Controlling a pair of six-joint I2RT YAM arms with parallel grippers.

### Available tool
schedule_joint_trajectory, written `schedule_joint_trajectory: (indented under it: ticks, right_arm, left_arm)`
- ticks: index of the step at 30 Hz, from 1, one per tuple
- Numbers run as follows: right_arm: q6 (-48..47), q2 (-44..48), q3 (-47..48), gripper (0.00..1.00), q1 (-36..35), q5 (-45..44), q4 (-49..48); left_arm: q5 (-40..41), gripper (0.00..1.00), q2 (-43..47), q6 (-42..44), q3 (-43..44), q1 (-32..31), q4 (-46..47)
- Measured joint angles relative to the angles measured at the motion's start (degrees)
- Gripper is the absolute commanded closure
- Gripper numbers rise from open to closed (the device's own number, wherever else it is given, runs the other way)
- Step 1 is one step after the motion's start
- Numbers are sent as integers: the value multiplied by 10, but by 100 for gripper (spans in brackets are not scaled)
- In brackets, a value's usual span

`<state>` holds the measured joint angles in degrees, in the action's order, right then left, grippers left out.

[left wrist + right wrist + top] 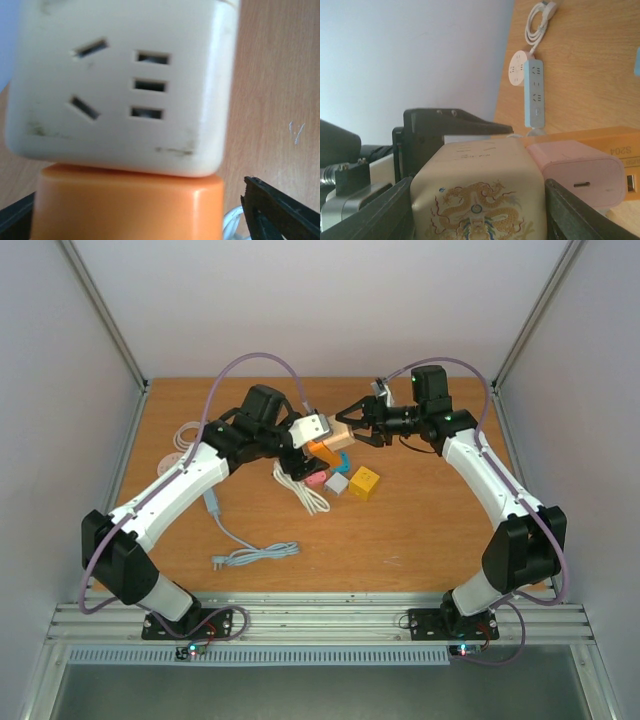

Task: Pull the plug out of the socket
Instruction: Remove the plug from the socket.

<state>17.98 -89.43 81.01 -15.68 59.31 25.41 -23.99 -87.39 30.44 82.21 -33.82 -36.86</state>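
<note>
An orange socket strip (323, 451) is held off the table at the middle. A white cube adapter (308, 428) sits on it; in the left wrist view the adapter (120, 85) fills the frame above the orange body (130, 205). My left gripper (296, 452) is open around the orange strip, with its fingers (272, 212) at the strip's sides. A beige cube plug with a dragon print (480, 195) sits on the strip (600, 140) beside a pink plug (580, 175). My right gripper (348, 426) is shut on the beige plug (341, 436), one finger (385, 210) on each side.
A yellow cube (364, 483), a grey cube (337, 483) and a pink piece (315, 480) lie under the arms with a white cable (310, 495). A light-blue strip (213, 502), a round white socket (175, 462) and a coiled cable (186, 435) lie at the left.
</note>
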Motion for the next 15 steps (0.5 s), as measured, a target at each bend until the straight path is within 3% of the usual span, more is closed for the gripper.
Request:
schedule_joint_trajectory:
  ticks: [8,15]
  right_arm:
    - [0,6,-2,54,-6,8,-6]
    - [-1,6,-2,54,-7,11,-5]
  left_arm:
    - [-49,8,0,10,3,24,-4]
    - [-78,1,4,40,3,30,-19]
